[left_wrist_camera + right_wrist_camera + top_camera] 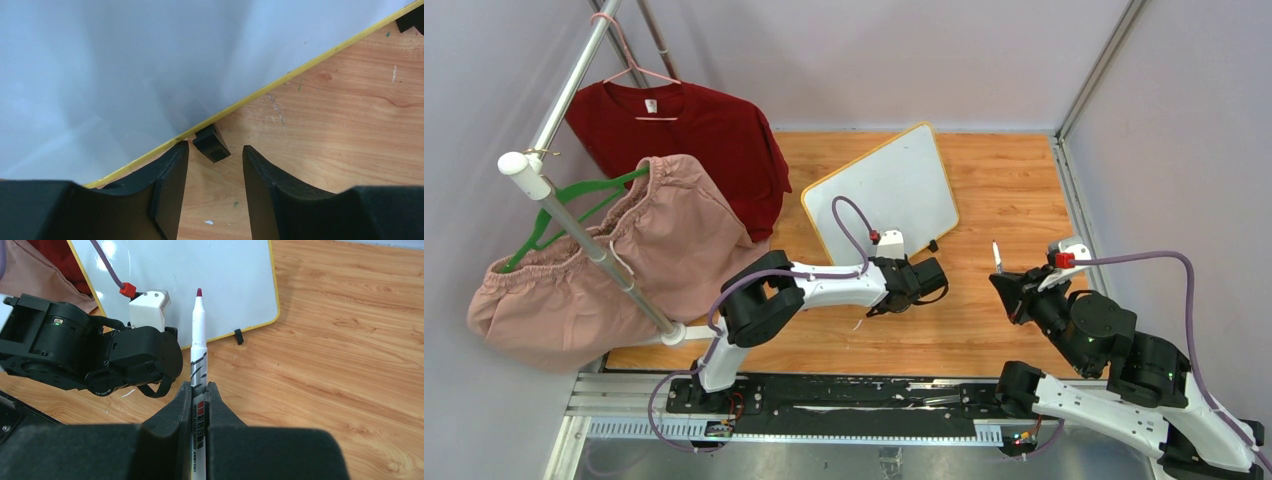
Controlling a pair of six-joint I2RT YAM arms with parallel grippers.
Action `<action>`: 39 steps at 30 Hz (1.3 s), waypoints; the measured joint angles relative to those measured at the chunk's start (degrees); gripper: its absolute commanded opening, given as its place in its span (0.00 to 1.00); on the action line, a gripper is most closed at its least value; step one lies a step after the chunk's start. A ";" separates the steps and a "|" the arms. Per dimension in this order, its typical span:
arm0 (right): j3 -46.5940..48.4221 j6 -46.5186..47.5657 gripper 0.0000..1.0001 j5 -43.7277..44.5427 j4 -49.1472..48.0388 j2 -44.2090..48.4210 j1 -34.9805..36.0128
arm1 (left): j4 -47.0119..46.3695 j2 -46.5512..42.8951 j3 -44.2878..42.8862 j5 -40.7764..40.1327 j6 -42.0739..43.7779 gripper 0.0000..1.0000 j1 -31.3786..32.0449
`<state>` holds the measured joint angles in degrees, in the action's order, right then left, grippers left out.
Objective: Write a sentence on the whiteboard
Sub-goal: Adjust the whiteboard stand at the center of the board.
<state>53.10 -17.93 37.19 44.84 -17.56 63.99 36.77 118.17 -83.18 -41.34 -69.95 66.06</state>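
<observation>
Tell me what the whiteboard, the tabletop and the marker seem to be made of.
Whiteboard: glossy white coated panel, likely melamine, showing soft reflections; thin yellow frame, probably plastic. Tabletop: wood or wood-look laminate, visible grain, scuffed. Marker: smooth white plastic barrel, printed label.

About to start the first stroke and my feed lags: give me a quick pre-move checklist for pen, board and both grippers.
1. Pen gripped: ok, right gripper shut on the marker.
2. Cap off: ok, dark red tip bare.
3. Surface free: ok, whiteboard shows no marks.
4. Board steadied: not ok, left gripper open at its near edge, by the black foot.
5. Pen on board: not ok, it is short of it, over the table.
6. Ink flows: cannot tell.
</observation>
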 measured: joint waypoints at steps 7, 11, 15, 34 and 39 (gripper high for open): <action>0.00 0.00 0.00 0.07 0.11 0.07 0.00 | -1.53 0.00 1.49 0.00 1.44 0.40 -0.31; 0.00 0.00 0.00 0.15 0.20 0.04 0.00 | -2.78 0.00 2.29 -0.24 3.13 0.38 -0.76; -0.02 0.00 0.00 0.22 0.20 0.04 0.00 | -3.80 0.00 2.62 -0.39 4.61 0.35 -1.03; -0.02 -0.02 0.00 0.35 0.22 0.04 0.00 | -17.88 -5.90 13.46 2.75 17.92 0.45 -5.57; -0.02 -0.02 0.00 0.35 0.22 0.11 0.00 | -21.14 -7.61 16.17 4.72 21.29 0.55 -6.34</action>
<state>53.08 -17.96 37.54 45.06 -17.45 63.99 15.64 110.56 -67.00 -36.62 -48.66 59.72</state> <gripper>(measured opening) 0.071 0.500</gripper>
